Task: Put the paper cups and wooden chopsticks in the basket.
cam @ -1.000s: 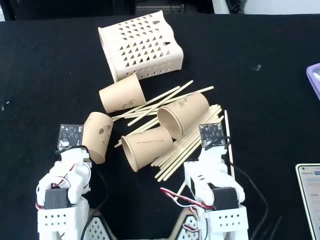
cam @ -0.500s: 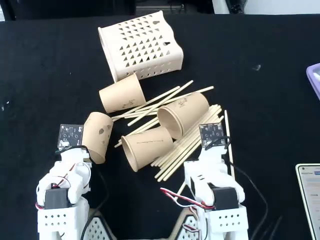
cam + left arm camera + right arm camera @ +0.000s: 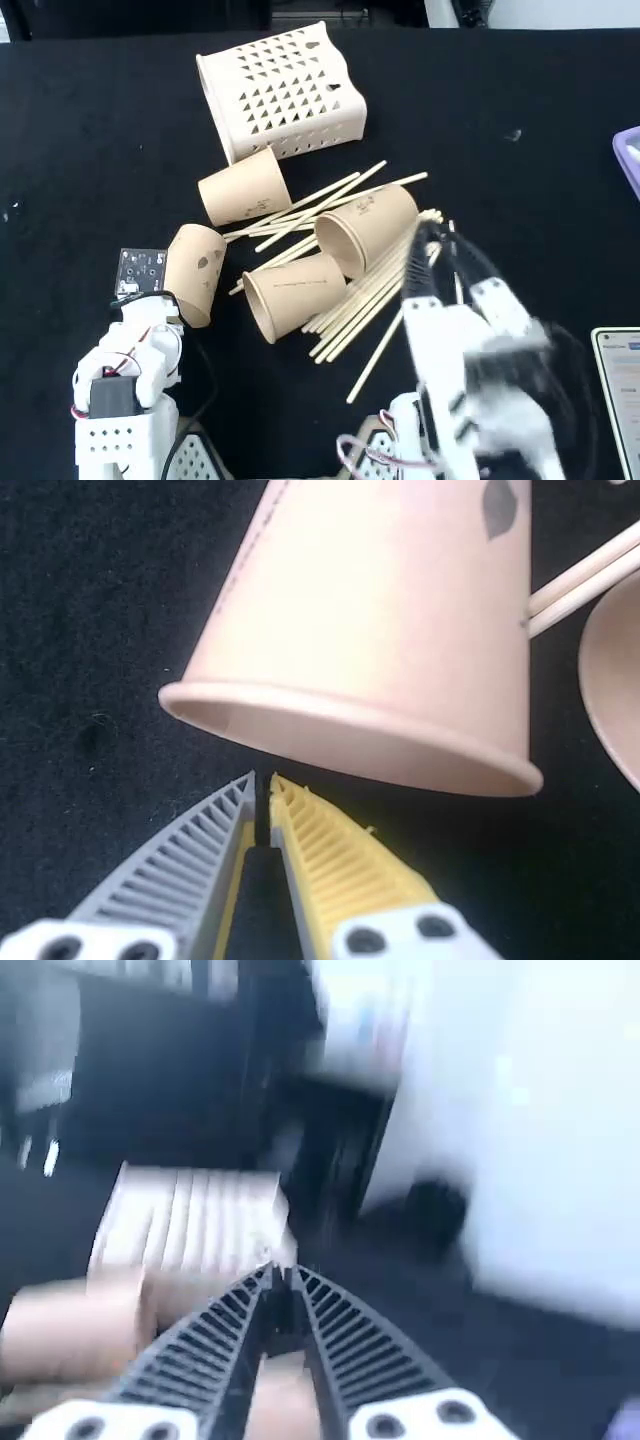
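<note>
White plastic basket (image 3: pixel 283 92), tipped sideways, likely for loading; brown paper cups (image 3: pixel 245 186), wooden chopsticks (image 3: pixel 370 295) beside. Left claw (image 3: pixel 262 785), right claw (image 3: pixel 281 1285) clenched, empty.

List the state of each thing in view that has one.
basket: lying on its side
paper cups: four, all on their sides, outside the basket
chopsticks: scattered loose, some under the cups
left hand: shut, empty
right hand: shut, empty
</note>
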Available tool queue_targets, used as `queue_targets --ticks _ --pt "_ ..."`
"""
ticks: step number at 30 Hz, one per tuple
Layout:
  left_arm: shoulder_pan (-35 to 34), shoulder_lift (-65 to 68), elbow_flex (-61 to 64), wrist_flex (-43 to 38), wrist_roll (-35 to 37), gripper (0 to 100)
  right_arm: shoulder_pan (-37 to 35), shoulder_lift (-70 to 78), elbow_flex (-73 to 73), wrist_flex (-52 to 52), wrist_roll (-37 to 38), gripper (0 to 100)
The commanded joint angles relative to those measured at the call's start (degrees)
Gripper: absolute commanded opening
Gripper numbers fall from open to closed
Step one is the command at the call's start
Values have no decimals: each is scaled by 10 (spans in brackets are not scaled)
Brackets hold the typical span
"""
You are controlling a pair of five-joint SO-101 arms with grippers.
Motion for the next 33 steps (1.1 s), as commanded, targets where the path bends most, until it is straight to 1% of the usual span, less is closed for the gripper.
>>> queue_targets --ticks 1,4,5,10,15,16,18,20,21,22,24,27,28,29,31,33 --pt "7 -2 13 4 -4 31 -7 -14 -100 -36 -4 64" --pt "8 -2 13 4 -6 30 -8 97 -176 -4 -13 179" --pt "7 -2 13 4 -5 30 -8 152 -210 8 -13 201" --pt "7 -2 13 4 -4 30 -12 435 -389 91 -14 178" --pt "3 -2 10 4 -11 32 -11 647 -530 155 -74 177" --pt "1 -2 5 -2 -27 33 -11 679 -549 164 -85 177" --pt "-5 -2 -24 -40 -91 33 -11 735 -579 173 -107 177" --pt "-40 -2 -66 -87 -178 34 -11 786 -597 178 -117 177" --pt "-58 -2 -90 -107 -210 34 -11 808 -604 181 -118 177" --pt "-79 -2 -115 -127 -222 36 -11 829 -606 183 -118 178" --pt "-116 -1 -159 -169 -195 84 -10 862 -606 183 -118 178" --pt "-169 0 -217 -208 -116 227 11 908 -607 178 -116 178" --pt "-182 1 -236 -215 -90 245 18 920 -608 169 -117 178" --pt "-192 3 -257 -221 -72 240 26 931 -608 159 -116 178" --pt "-200 23 -305 -219 -63 223 44 955 -610 143 -117 178" --pt "-199 71 -356 -218 -59 220 56 976 -610 125 -114 178"
